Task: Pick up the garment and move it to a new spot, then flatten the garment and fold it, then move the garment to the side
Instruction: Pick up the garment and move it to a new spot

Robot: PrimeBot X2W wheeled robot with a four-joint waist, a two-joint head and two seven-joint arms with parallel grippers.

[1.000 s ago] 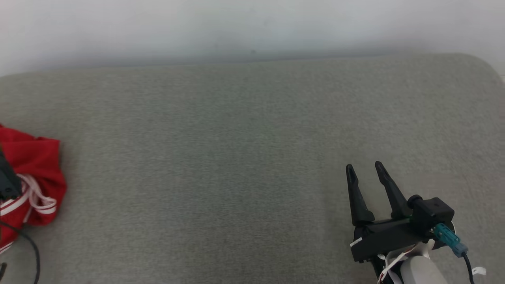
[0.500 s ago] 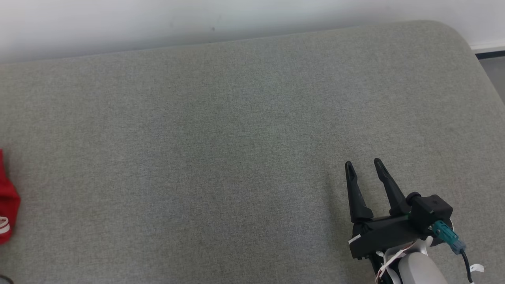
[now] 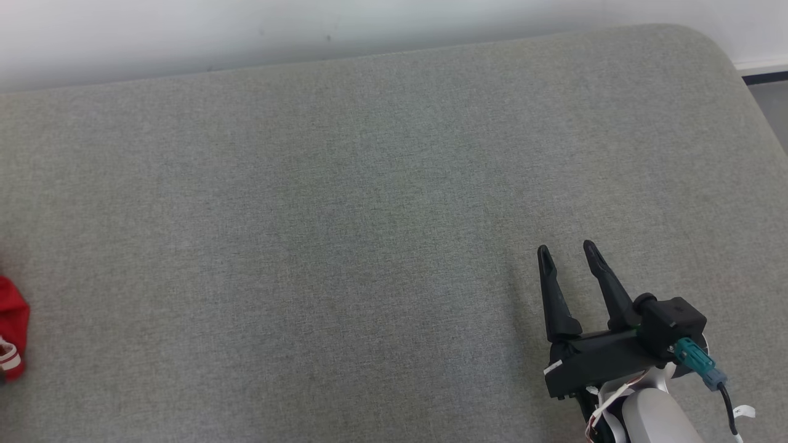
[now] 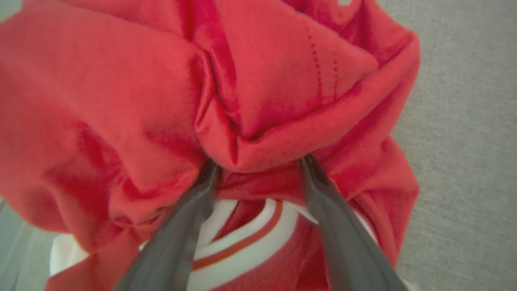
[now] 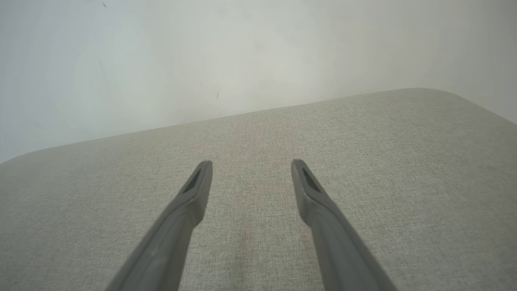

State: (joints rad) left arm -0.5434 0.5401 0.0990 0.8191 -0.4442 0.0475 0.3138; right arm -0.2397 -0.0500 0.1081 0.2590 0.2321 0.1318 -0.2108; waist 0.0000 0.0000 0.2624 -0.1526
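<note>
The garment (image 3: 11,326) is red with white striped trim and lies bunched up; just a small piece of it shows at the far left edge of the head view. Up close in the left wrist view, the garment (image 4: 282,81) is a crumpled heap. My left gripper (image 4: 258,165) stands open, its two fingertips pushed into the cloth with a raised fold between them and the white-striped band below. My right gripper (image 3: 566,255) hovers open over bare fabric at the lower right, far from the garment, and my right gripper (image 5: 252,165) has nothing between its fingers.
A wide grey upholstered surface (image 3: 369,215) spreads under everything, with a rounded far right corner. A pale wall (image 3: 308,24) runs behind it. A strip of floor (image 3: 772,111) shows past the right edge.
The head camera has swung, so the whole picture shifted: the garment slid to the left edge and the surface's right corner came into view. My right gripper looks unchanged.
</note>
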